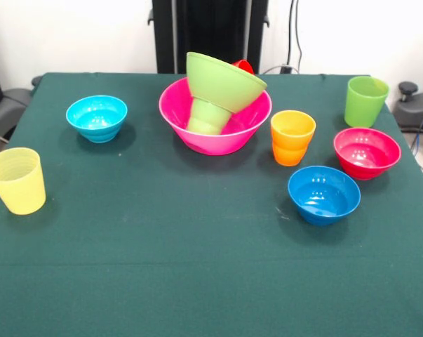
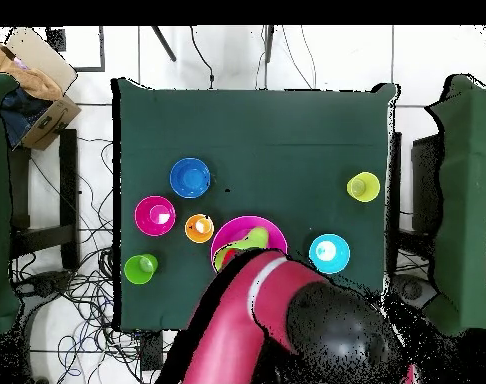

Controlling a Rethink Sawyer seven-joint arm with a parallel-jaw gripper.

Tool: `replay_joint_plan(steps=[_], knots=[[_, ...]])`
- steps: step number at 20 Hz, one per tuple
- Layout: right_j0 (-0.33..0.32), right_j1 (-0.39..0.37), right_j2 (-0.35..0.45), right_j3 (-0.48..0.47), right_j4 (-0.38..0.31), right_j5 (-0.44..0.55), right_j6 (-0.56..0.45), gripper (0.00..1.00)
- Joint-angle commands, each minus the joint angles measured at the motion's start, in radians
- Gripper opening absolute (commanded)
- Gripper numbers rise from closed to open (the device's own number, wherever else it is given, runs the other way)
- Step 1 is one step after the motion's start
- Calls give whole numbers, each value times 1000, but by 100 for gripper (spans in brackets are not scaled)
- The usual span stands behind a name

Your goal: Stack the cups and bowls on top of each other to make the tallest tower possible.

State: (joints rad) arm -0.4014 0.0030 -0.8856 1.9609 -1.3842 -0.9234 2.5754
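1. The tower [image 1: 217,105] sits at the far middle of the table [image 1: 197,281]. Its base is the large pink bowl [image 1: 197,137].
2. Inside the pink bowl stands the small green cup [image 1: 207,118], upside down. The lime green bowl [image 1: 222,83] rests on it, tipped over to one side (not level). Only a sliver of the red cup [image 1: 243,66] shows behind the lime bowl's rim.
3. Right of the tower: the orange cup [image 1: 292,137] just beside the pink bowl, then the magenta bowl [image 1: 366,152], with the taller lime green cup [image 1: 366,101] farther back. The darker blue bowl [image 1: 324,194] lies nearer, in front of the orange cup.
4. Left of the tower: the light blue bowl [image 1: 97,118]. The pale yellow cup [image 1: 17,180] stands well apart, near the left edge.
5. In the overhead view the red arm [image 2: 247,320] covers part of the pink bowl. The gripper is not visible, so its state cannot be told.
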Motion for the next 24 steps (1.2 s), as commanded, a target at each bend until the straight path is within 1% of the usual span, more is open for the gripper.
replay_joint_plan(steps=[1,3,5,9,14,19,24], knots=[[-26,12,210,-50,103,97,-377,100],[-28,26,213,-60,118,113,-379,100],[-46,42,221,-74,139,114,-395,100],[-70,70,234,-110,144,128,-417,100],[-107,85,245,-137,126,109,-453,100],[-122,113,259,-165,131,125,-451,100],[-144,146,261,-186,176,126,-497,100]])
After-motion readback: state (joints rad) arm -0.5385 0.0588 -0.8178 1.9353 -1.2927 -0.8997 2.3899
